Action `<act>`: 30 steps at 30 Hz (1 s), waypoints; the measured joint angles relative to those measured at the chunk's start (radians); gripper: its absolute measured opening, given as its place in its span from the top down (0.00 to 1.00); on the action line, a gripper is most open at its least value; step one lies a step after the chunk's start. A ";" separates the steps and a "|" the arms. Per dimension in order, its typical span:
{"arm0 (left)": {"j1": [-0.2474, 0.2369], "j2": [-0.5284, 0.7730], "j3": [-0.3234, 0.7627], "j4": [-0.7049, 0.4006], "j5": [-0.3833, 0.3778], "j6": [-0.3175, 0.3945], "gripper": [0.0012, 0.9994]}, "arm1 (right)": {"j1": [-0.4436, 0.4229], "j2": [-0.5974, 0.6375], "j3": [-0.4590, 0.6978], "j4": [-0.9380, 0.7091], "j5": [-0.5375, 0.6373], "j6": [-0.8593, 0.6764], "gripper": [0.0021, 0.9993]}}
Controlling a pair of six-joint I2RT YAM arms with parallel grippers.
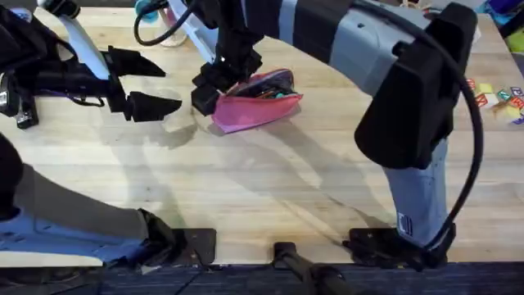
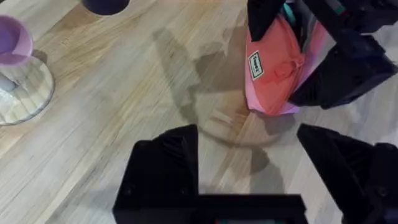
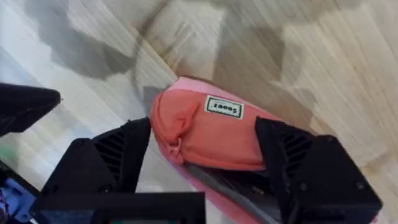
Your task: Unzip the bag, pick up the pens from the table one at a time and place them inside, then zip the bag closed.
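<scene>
The right gripper (image 1: 214, 84) straddled one end of the bag (image 1: 255, 100), fingers spread around its zipper pull, while the left gripper (image 1: 155, 84) gaped empty above the tabletop (image 1: 262, 188).

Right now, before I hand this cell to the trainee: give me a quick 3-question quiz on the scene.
1. True or false: the left end effector is shut on the bag.
2. The bag's top is: A) unzipped, with contents showing; B) zipped fully closed; C) folded under itself.
3. Fill in: the ___ end effector is at the bag's end.

Key: 1 false, it is open and apart from the bag, over the bare table. 2 A. 3 right.
</scene>
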 joint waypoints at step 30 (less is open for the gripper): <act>0.000 0.000 0.000 0.000 0.000 0.000 0.01 | -0.008 0.000 -0.003 0.027 -0.109 0.052 0.55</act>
